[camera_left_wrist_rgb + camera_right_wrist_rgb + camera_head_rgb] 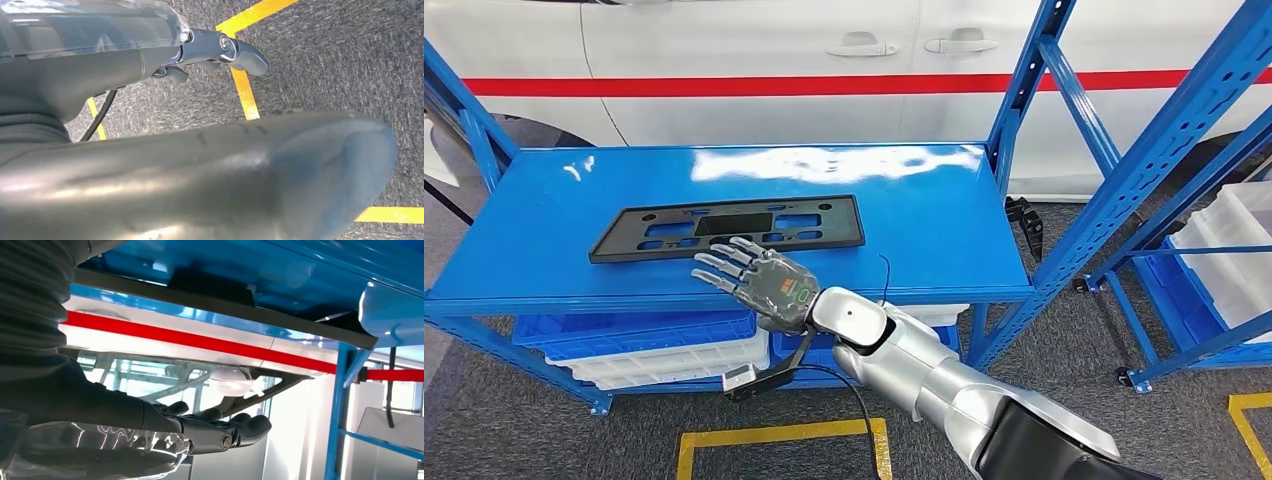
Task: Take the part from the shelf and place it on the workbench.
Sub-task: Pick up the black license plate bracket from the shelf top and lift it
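Note:
A flat black plate-frame part (pixel 724 228) with several cutouts lies on the blue shelf top (pixel 924 220), left of centre. My right hand (pixel 759 280) hovers just in front of the part's near edge, palm down and fingers spread, holding nothing. In the right wrist view the same hand (pixel 215 432) has its fingers stretched out, a gap apart from the part's dark edge (pixel 210 295). My left hand (pixel 220 50) hangs over the grey floor with its fingers loose and nothing in them.
A white car with a red stripe (pixel 754 70) stands right behind the shelf. Blue and white bins (pixel 654 345) sit under the shelf top. A second blue rack (pixel 1184 150) with white bins (pixel 1234 250) stands at the right. Yellow tape (pixel 774 435) marks the floor.

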Controlling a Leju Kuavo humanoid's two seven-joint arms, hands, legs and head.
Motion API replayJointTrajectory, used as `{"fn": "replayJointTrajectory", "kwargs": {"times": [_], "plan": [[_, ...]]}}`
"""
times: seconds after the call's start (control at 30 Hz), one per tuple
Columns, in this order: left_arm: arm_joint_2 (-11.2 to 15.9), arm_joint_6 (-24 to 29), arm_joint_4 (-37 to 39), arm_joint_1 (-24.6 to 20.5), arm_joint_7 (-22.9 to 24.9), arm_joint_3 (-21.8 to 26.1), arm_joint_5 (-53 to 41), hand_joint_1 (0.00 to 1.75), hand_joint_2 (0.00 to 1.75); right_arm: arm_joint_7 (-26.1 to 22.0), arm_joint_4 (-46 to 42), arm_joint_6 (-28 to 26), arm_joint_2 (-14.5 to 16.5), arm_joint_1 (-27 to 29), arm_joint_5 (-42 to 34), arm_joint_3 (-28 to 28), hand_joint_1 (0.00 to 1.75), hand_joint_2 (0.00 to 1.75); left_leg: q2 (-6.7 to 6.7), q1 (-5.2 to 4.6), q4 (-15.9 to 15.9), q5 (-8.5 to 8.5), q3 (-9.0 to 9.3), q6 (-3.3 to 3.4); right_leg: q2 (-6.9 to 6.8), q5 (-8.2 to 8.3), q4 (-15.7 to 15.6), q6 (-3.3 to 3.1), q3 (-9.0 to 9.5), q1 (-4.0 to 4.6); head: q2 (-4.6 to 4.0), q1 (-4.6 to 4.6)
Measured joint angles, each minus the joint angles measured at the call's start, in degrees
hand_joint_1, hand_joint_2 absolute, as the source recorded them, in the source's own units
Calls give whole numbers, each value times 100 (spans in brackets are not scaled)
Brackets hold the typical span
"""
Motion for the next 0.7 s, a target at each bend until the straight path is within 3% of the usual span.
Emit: {"fn": "replayJointTrajectory", "kwargs": {"times": [0.43, 0.7], "plan": [[-52, -34, 0, -27, 27, -10, -78, 0, 0, 124, 445, 1505, 559, -703, -304, 102, 0, 175, 0, 0, 1, 3, 1, -4, 1, 0, 1, 0, -5, 0, 0, 0], [-113, -53, 0, -63, 74, -13, -56, 0, 0, 444, 828, 1944, 757, -1002, -717, 316, 0, 175, 0, 0, 1, 4, 1, -5, 0, 0, 1, 0, -6, 0, 0, 0]]}}
